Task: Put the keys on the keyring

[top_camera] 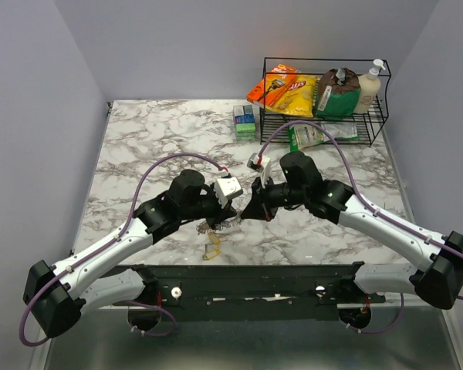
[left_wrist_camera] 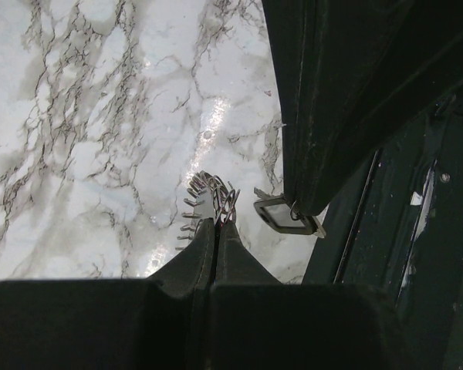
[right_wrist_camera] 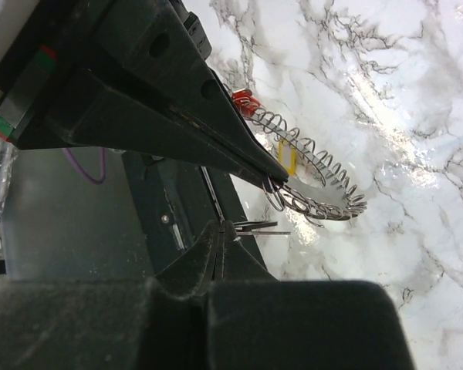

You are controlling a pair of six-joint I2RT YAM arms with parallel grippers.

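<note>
Two grippers meet tip to tip just beyond the middle of the black base rail (top_camera: 239,276), over the marble table (top_camera: 139,146).

The left gripper (left_wrist_camera: 214,224) has its jaws pressed together on the keyring (left_wrist_camera: 210,194). The ring hangs at the fingertips, with its wire coiled in a row of loops. In the top view this coil sits on the far side of the rail, close to it and a little left of its centre. A red key head (right_wrist_camera: 243,99) shows at the end of the ring nearest the left gripper's body.

The right gripper (right_wrist_camera: 221,228) is also closed. It pinches a dark-headed key (left_wrist_camera: 284,217), whose squared head sits right at the finger's tip in the left wrist view. In the right wrist view a thin metal sliver pokes out from between the tips. This key is just beside the ring, and I cannot tell whether the two touch.

Two yellow-headed keys lie flat on the marble between the ring and the rail.

Far from the rail, at the table's back right corner, stands a wire rack (top_camera: 378,116) holding snack bags and a pump bottle. A small box (top_camera: 245,119) stands just to the rack's left.
</note>
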